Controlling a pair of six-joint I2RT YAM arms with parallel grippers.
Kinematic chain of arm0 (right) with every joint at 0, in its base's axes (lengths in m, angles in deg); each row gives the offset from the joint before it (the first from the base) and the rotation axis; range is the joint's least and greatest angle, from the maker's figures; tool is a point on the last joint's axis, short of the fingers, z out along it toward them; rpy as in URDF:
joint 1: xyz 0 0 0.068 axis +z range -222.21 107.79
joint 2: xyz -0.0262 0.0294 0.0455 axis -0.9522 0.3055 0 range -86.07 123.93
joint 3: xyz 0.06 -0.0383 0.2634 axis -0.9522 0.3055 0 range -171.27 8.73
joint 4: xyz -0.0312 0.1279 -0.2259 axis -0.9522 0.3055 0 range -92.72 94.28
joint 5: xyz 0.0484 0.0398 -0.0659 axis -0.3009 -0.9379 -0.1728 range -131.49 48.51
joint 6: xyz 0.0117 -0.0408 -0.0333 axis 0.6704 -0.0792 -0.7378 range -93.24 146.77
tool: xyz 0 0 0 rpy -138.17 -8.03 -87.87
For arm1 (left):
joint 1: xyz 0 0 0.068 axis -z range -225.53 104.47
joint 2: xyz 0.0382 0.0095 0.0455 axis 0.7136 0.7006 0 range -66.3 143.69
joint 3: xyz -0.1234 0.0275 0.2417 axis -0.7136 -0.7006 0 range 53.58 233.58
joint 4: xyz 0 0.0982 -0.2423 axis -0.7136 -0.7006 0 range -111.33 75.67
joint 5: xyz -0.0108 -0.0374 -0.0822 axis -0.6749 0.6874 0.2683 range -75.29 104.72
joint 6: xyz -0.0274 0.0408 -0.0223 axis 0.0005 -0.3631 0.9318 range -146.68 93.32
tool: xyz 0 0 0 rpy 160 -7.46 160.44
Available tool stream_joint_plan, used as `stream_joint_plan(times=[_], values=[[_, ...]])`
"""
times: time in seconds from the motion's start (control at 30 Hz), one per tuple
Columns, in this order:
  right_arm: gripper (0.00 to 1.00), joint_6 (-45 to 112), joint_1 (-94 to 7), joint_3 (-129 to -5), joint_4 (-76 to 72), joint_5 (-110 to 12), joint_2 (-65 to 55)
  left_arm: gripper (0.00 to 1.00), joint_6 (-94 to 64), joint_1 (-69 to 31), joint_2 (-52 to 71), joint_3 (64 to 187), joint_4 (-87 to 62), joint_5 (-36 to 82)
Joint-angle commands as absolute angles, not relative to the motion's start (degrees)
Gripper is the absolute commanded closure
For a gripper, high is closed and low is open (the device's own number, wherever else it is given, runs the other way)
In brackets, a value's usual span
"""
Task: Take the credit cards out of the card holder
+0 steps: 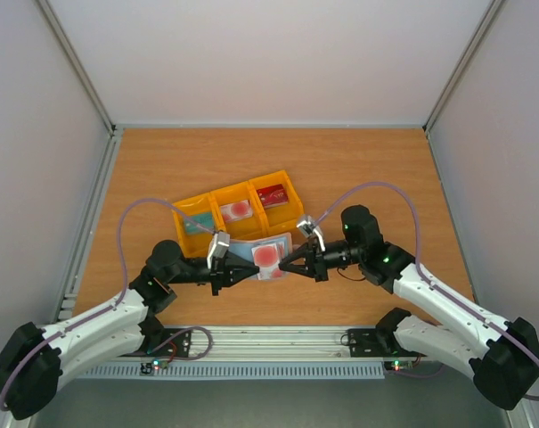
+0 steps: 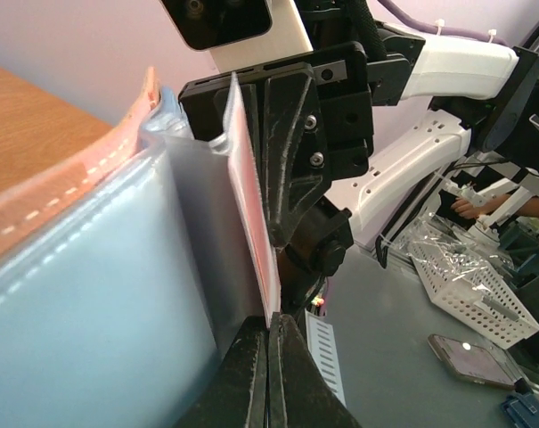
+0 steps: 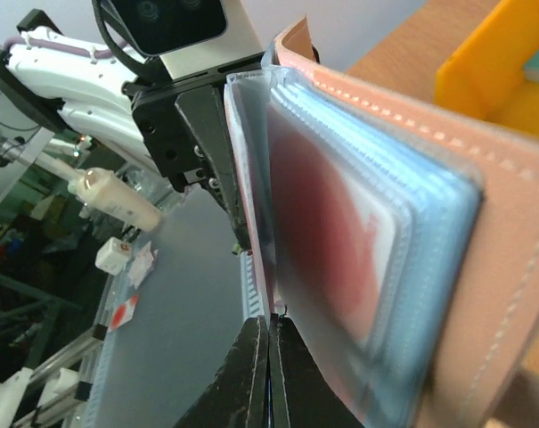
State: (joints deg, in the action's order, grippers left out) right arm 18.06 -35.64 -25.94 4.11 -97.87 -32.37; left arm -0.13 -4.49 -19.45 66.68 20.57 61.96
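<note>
The card holder, taupe-brown outside and pale blue-grey inside, is held open above the table between both grippers. A whitish-pink card with a red blotch sits in it. My left gripper is shut at the holder's near left edge. In the left wrist view its jaws pinch where the pocket panel and the card's edge meet. My right gripper is shut at the card's right edge. In the right wrist view it pinches a thin pinkish sheet beside the frosted pocket.
A yellow three-compartment tray stands just behind the holder. It holds a teal card, a whitish-pink blotched card and a dark red card. Grey walls enclose the wooden table on three sides.
</note>
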Motion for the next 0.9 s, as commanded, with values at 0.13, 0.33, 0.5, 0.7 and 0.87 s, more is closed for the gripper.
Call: stream_joint_plan(times=[0.13,0.33,0.5,0.7,0.87], values=[[0.99,15.81,-36.16,-26.86,7.65,-95.49,-36.73,1.0,-1.0,-5.28,-20.46,66.59,22.74,63.19],[0.99,15.79,-38.43,-25.46,10.45,-94.33,-40.94,1.0,0.01,-6.74,-21.01,67.07,21.62,64.96],[0.99,15.95,-38.5,-25.11,11.19,-93.82,-41.65,1.0,0.25,-6.77,-20.49,67.32,20.86,65.13],[0.99,16.29,-41.14,-24.98,17.33,-86.86,-44.72,1.0,1.2,-8.86,-20.31,68.7,17.17,66.54],[0.99,20.46,-43.59,-23.13,20.81,-85.15,-44.83,1.0,1.24,-12.21,-20.5,70.17,11.72,66.31]])
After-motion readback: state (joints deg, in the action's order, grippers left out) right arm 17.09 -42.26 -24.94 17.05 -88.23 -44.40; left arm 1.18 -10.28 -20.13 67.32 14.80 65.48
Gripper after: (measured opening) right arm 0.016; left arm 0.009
